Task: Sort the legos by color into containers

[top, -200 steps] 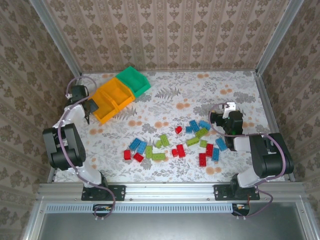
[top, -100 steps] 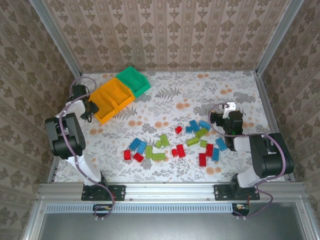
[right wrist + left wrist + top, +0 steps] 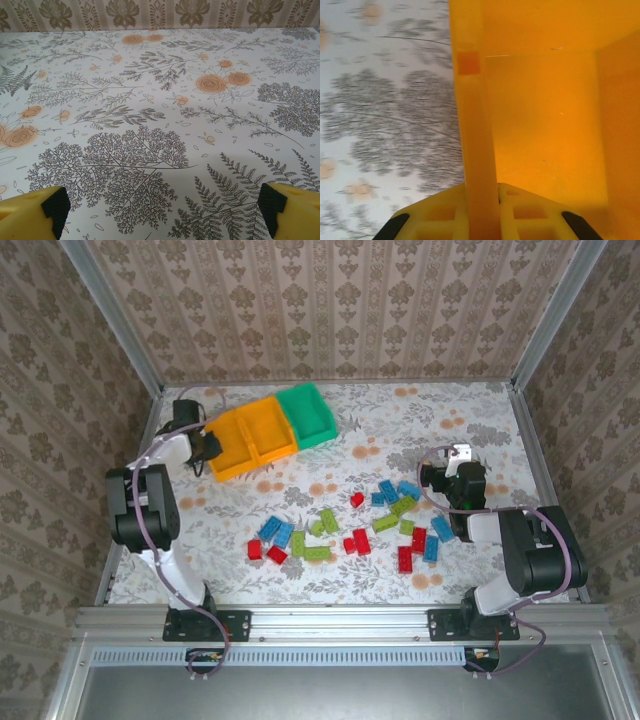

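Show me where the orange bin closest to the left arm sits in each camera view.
Top external: the orange bin sits upper left, ending the bin row, at the left gripper.
Left wrist: its wall runs up the middle, its inside to the right, fingers straddling the wall.
Right wrist: faces the floral table cover and wallpaper.
Shared landmark: that floral cover, beside the bin in both other views.

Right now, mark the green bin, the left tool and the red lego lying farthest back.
green bin [image 3: 306,412]: top view, its bare floor.
left tool [image 3: 481,210]: left wrist view, its midpoint, astride the orange bin [image 3: 545,125] wall.
red lego [image 3: 355,499]: top view, its top face.
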`<state>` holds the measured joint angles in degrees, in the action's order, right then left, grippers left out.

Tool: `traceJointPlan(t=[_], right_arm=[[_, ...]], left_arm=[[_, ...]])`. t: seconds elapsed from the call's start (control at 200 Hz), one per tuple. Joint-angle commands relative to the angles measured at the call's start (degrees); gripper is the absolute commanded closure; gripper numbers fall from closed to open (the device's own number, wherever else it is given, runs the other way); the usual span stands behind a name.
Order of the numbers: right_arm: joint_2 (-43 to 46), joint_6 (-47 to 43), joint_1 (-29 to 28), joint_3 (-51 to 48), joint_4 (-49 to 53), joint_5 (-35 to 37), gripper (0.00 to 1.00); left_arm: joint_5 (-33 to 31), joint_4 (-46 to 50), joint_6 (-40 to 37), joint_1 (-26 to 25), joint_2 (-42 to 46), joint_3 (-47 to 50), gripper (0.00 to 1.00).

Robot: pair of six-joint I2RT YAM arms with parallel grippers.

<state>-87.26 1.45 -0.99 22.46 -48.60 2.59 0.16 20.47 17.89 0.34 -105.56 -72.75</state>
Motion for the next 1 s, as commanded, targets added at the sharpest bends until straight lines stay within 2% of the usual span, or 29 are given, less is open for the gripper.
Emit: traceJointPlan(t=[0.0, 0.445, 0.655, 0.74, 0.83, 0.925, 0.995], right_arm=[[-0.28, 0.17, 0.19, 1.01, 0.00, 0.46, 0.00], [-0.32, 0.13, 0.14, 1.01, 0.00, 0.46, 0.00], [0.00, 0.22, 0.20, 1.21, 0.12, 0.57, 0.00], [2.11, -0.04, 0.04, 4.15, 6.47, 0.41, 0.00], [5.35, 1.02, -0.15, 11.30, 24.63, 0.31, 0.01], [6.85, 1.10, -0.65, 18.00, 39.06, -2.46, 0.07], [7.20, 2.03, -1.29, 21.02, 47.02, -2.78, 0.09]], left_arm=[[1.16, -1.54, -5.72, -3.19, -0.50, -3.11, 0.88], [8.64, 0.42, -5.61, -12.47, -5.72, -9.07, 0.88], [9.09, 2.46, -3.42, -13.69, -8.08, -11.01, 0.85], [8.99, 3.04, -3.62, -13.87, -8.08, -11.17, 0.83], [8.68, 3.44, -3.78, -14.05, -7.83, -11.14, 0.76], [8.69, 3.62, -3.38, -14.03, -7.62, -11.09, 0.65], [8.54, 3.62, -3.03, -14.08, -7.33, -10.89, 0.53]])
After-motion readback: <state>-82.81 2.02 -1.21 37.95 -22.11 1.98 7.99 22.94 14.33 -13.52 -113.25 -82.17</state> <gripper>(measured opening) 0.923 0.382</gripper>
